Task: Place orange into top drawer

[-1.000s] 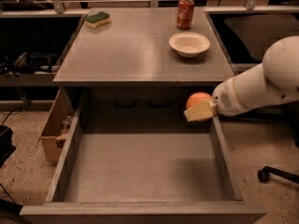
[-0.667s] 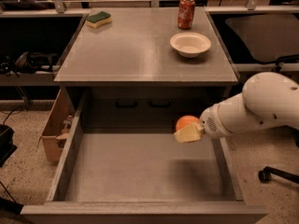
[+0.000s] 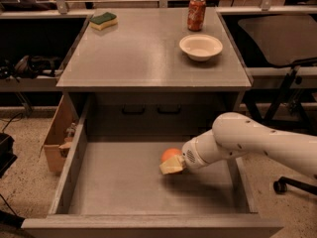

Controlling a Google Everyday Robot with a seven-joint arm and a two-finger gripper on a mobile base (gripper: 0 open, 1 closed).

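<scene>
The orange (image 3: 170, 154) is small and round and sits between the fingers of my gripper (image 3: 172, 163), low inside the top drawer (image 3: 74, 162), right of the drawer's middle and close to its flat gray bottom. My white arm reaches in from the right, over the drawer's right wall. The gripper is shut on the orange; a pale yellowish fingertip (image 3: 172, 167) shows below the fruit. I cannot tell whether the orange touches the drawer floor.
On the cabinet top stand a white bowl (image 3: 200, 46), a red soda can (image 3: 196, 13) and a green and yellow sponge (image 3: 103, 20). A cardboard box (image 3: 55, 138) stands left of the drawer. An office chair base (image 3: 292, 182) is at the right.
The gripper with the orange has moved left and down, from above the drawer's right wall to low inside the drawer.
</scene>
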